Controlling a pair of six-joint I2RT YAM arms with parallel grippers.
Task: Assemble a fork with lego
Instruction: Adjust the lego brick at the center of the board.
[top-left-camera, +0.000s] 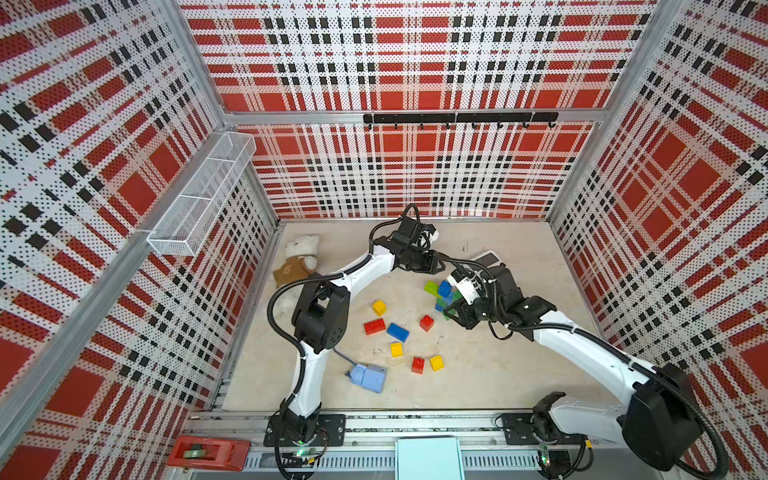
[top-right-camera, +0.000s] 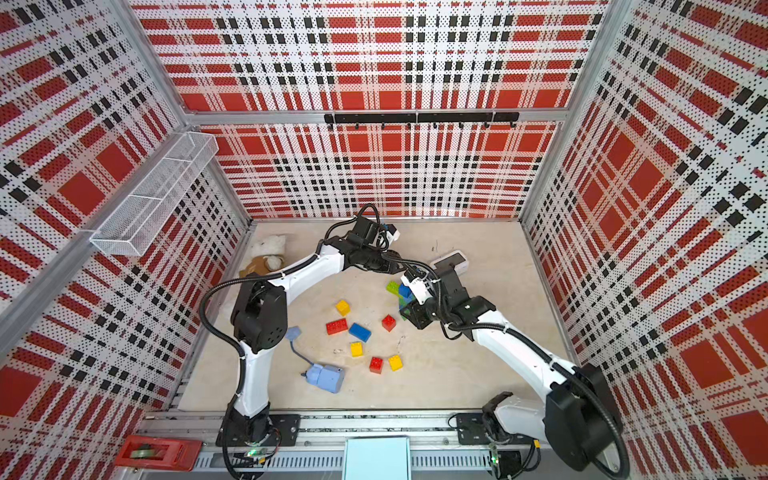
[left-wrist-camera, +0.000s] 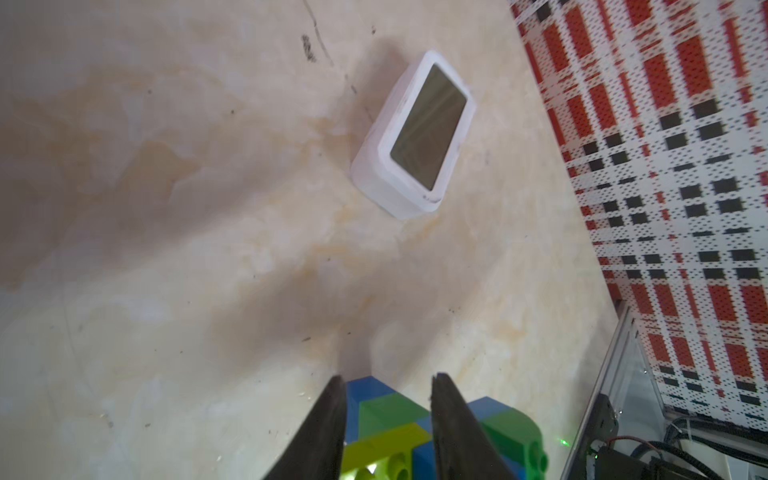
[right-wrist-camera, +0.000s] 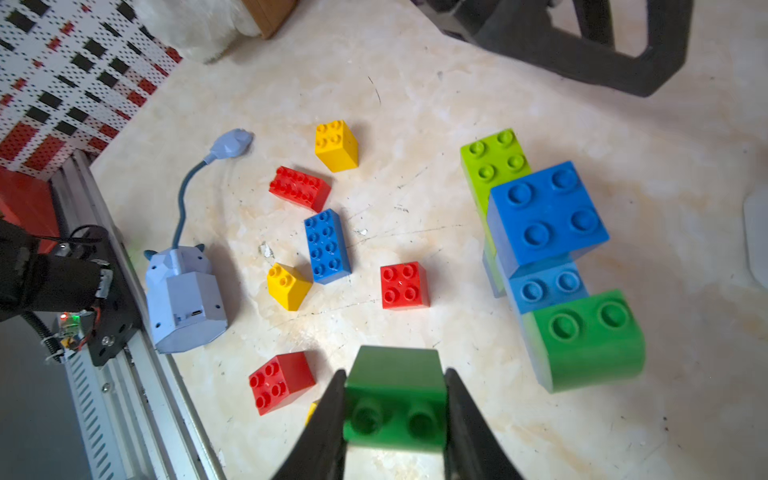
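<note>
Right gripper (right-wrist-camera: 395, 372) clamped on a green curved brick (right-wrist-camera: 395, 399). Left gripper (left-wrist-camera: 388, 378), jaws apart, hovers over the joined stack (right-wrist-camera: 544, 216) of lime, blue and green bricks, which stands on the table (right-wrist-camera: 540, 436) near a white clock (left-wrist-camera: 419, 129). The loose bricks (top-left-camera: 398, 331), red, yellow and blue, lie scattered nearer the arm bases; a small mark on the clock's bezel is too small to read.
</note>
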